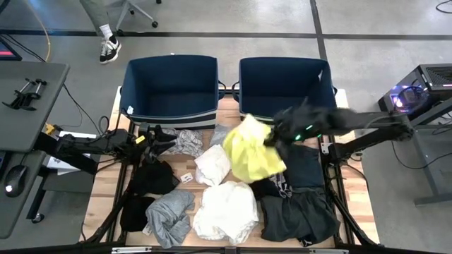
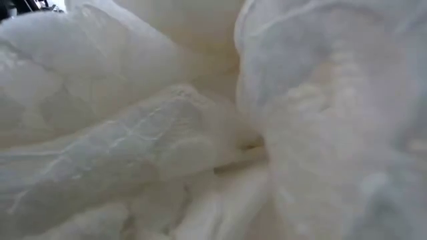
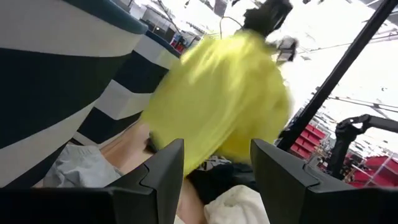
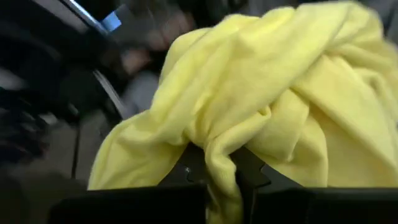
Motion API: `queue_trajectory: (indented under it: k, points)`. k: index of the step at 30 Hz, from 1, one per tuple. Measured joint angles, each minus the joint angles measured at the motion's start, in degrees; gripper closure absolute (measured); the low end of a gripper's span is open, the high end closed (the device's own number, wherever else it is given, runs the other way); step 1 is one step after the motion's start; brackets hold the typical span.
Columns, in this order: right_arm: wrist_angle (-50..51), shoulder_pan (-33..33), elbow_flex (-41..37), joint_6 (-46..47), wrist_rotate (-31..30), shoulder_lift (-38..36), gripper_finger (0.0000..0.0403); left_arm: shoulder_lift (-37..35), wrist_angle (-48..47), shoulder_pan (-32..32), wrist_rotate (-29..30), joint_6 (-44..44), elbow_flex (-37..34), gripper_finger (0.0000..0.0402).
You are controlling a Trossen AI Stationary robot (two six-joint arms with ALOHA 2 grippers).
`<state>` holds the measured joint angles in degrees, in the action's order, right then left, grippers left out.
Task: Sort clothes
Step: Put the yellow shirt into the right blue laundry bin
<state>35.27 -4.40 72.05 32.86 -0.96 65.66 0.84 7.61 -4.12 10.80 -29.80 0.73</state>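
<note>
My right gripper point(image 1: 277, 135) is shut on a neon yellow garment point(image 1: 253, 149), held up above the table's middle, just in front of the right navy bin point(image 1: 282, 85). The garment also shows in the left wrist view point(image 3: 217, 106). My left gripper point(image 1: 164, 141) is open and empty, well above the table's left part, near a black garment point(image 1: 152, 176). White garments point(image 1: 224, 208), a grey garment point(image 1: 169, 215), a grey-white patterned one point(image 1: 189, 141) and dark ones point(image 1: 300, 212) lie on the table. A white garment fills the low view point(image 2: 200, 133). My right gripper pinches a bunched fold of the yellow garment point(image 4: 214, 152) between its two fingers; several layers are gathered there. The garment is lifted clear of the table and hangs slack below and around the fingers.
Two navy bins stand side by side at the far edge, the left one point(image 1: 171, 88) and the right one. A person's foot point(image 1: 109, 48) shows on the floor beyond the table. A desk with a mouse point(image 1: 14, 176) stands at the left.
</note>
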Motion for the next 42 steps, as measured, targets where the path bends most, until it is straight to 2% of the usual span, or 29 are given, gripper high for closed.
queue_trajectory:
  k: [6, 10, 14, 16, 20, 24, 29, 33, 38, 42]
  points:
    - [3.6, 2.3, 22.1, -15.2, -16.3, 0.3, 0.0393, 0.0, 2.0, 0.0, 1.5, 0.0, 0.0, 0.0231]
    - [11.8, 6.5, 35.7, -24.7, -24.6, 2.5, 0.0393, 0.0, 3.0, 0.0, 3.3, 0.0, 0.0, 0.0231]
    - [23.4, 15.7, 43.6, -29.3, -25.6, 4.8, 0.0393, 0.0, 3.0, 0.0, 4.8, 1.0, 0.0, 0.0231]
    - [28.6, 21.7, 44.1, -29.3, -22.3, 5.9, 0.0393, 0.0, 3.0, 0.0, 5.8, 1.5, 0.0, 0.0231]
    - [36.4, 33.0, 40.0, -29.3, -10.8, 9.2, 0.0393, 0.0, 3.0, 0.0, 7.8, 1.5, 0.0, 0.0231]
    - [37.7, 40.9, 29.7, -30.3, -5.0, 14.2, 0.0393, 0.0, 2.9, 0.0, 8.3, 2.0, 0.0, 0.0231]
    - [32.0, 46.4, 14.6, -31.0, -4.5, 21.6, 0.0390, 0.0, 3.0, 0.0, 8.4, 2.0, 0.0, 0.0231]
    - [23.0, 48.8, 4.8, -29.7, -4.5, 27.8, 0.0390, 0.0, 2.9, 0.0, 8.4, 4.4, 0.0, 0.0231]
    - [15.9, 50.5, -1.9, -27.0, -4.7, 35.2, 0.0372, 0.0, 2.9, 0.0, 8.5, 5.5, 0.0, 0.0231]
    - [15.4, 51.0, -3.0, -25.2, -4.1, 39.3, 0.0326, 0.0, 2.9, 0.0, 8.5, 5.8, 0.0, 0.0231]
